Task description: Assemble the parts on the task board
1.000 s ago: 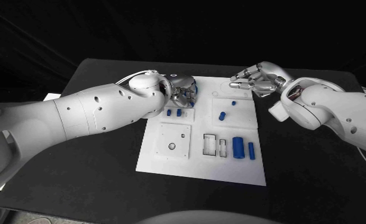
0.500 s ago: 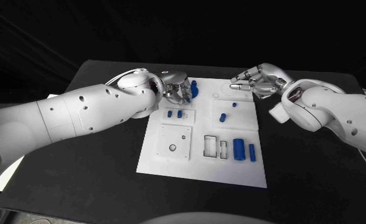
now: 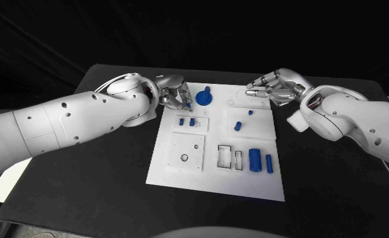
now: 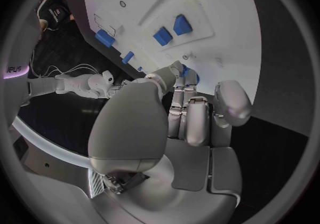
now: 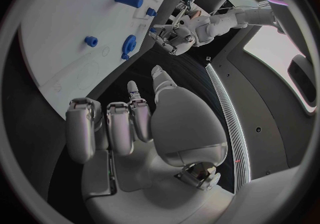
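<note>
The white task board [image 3: 216, 184] lies mid-table. A round blue part with a stub [image 3: 204, 98] sits near its far edge. My left hand [image 3: 170, 93] hovers just left of that part at the board's far left corner, fingers bent and holding a small blue piece; in the left wrist view the left hand [image 4: 193, 112] has its fingertips close to a blue edge [image 4: 189, 72]. My right hand [image 3: 271, 89] hangs over the far right corner with its fingers curled in on nothing, as the right hand [image 5: 127, 122] also appears in its own wrist view.
Two small blue blocks [image 3: 185, 121] sit in a left recess. Two small pegs [image 3: 238, 126] [image 3: 250, 112] stand right of centre. A blue cylinder [image 3: 254, 161] and a thin bar [image 3: 268, 162] lie near the front right. Black table [image 3: 97, 187] surrounds the board.
My left hand has drawn back to the left off the round blue part, which now lies uncovered on the board. The right hand has stayed put.
</note>
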